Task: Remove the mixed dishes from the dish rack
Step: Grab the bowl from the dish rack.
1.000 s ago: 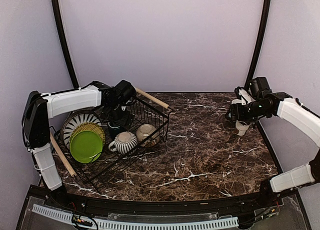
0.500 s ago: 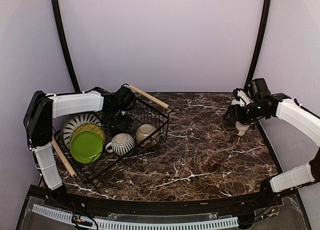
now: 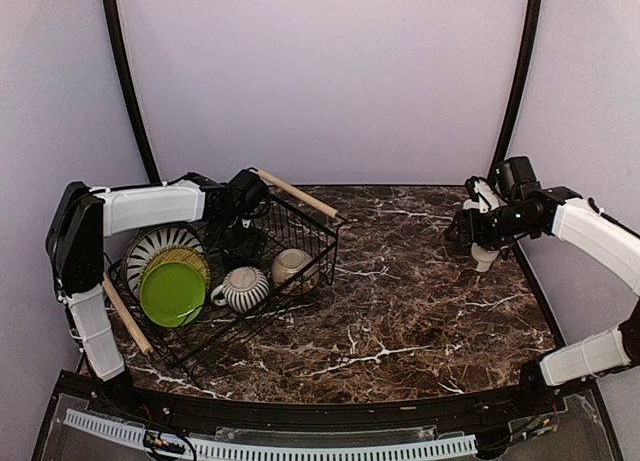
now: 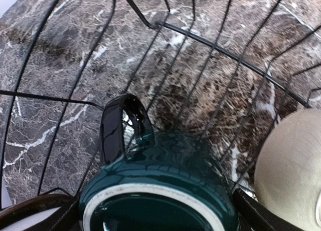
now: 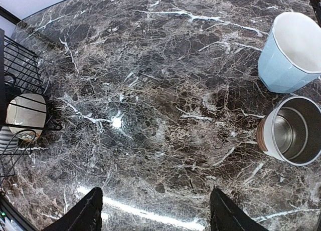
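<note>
The dish rack (image 3: 322, 243) stands at the left. It holds the black-and-white striped plate (image 3: 150, 243), olive-yellow plate (image 3: 192, 257), lime green plate (image 3: 170, 293), striped mug (image 3: 247, 286) and cream bowl (image 3: 293, 268). My left gripper (image 3: 238, 216) is down inside the rack. In the left wrist view its jaws (image 4: 158, 211) stand wide on either side of the dark teal mug (image 4: 165, 171), beside the bowl (image 4: 291, 171). My right gripper (image 5: 155, 208) is open and empty above the table. The light blue cup (image 5: 291, 53) and small white cup (image 5: 291, 131) stand to its right.
The rack's wooden handles (image 3: 300, 194) lie at its far and near-left ends. The rack's right end and the bowl show at the left edge of the right wrist view (image 5: 20, 70). Dark marble table (image 3: 400, 311) lies between the rack and the cups.
My left gripper has come down into the rack onto the dark teal mug. The rack's far end and the striped mug shifted slightly. The right arm barely moved.
</note>
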Robot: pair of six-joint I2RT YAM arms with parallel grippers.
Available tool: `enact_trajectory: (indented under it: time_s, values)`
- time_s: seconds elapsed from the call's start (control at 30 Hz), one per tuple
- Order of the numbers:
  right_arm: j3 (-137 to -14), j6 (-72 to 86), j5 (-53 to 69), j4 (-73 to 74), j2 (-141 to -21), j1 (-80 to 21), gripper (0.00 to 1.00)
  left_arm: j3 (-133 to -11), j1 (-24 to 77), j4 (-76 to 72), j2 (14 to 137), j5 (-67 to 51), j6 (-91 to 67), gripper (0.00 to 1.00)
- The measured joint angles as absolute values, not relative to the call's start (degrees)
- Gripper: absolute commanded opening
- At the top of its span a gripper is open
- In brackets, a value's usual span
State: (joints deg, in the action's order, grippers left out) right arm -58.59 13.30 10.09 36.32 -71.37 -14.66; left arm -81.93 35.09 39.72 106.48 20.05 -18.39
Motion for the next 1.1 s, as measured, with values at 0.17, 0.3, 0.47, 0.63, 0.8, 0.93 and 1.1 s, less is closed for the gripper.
enact_trajectory:
  time_s: [0.17, 0.3, 0.47, 0.63, 0.8, 0.93, 1.1]
  values:
    - [-58.59, 14.20, 11.31, 35.92, -70.41, -14.87, 0.70, -81.95, 34.98, 41.60, 103.96, 17.17, -18.04, 0.32]
    - [-58.59, 14.79, 12.53, 35.57, -70.37, -15.29, 0.70, -81.93, 34.96, 42.30, 99.72, 15.35, -17.80, 0.28]
    - [-58.61, 15.77, 13.72, 34.89, -70.35, -16.14, 0.70, -81.93, 34.98, 42.59, 92.47, 13.56, -17.72, 0.25]
    - [-59.05, 16.86, 14.39, 34.46, -70.32, -17.98, 0.71, -81.93, 34.98, 42.54, 87.64, 12.23, -17.74, 0.20]
    - [-59.42, 19.64, 16.19, 31.33, -70.26, -21.80, 0.71, -81.65, 34.98, 41.98, 84.55, 9.74, -18.04, 0.08]
    - [-60.16, 22.52, 18.39, 27.27, -70.76, -27.51, 0.71, -80.73, 34.98, 41.01, 83.42, 7.68, -18.83, 0.01]
    - [-64.01, 24.93, 19.94, 22.61, -73.56, -33.23, 0.72, -79.15, 34.98, 39.62, 83.31, 5.85, -20.18, 0.01]
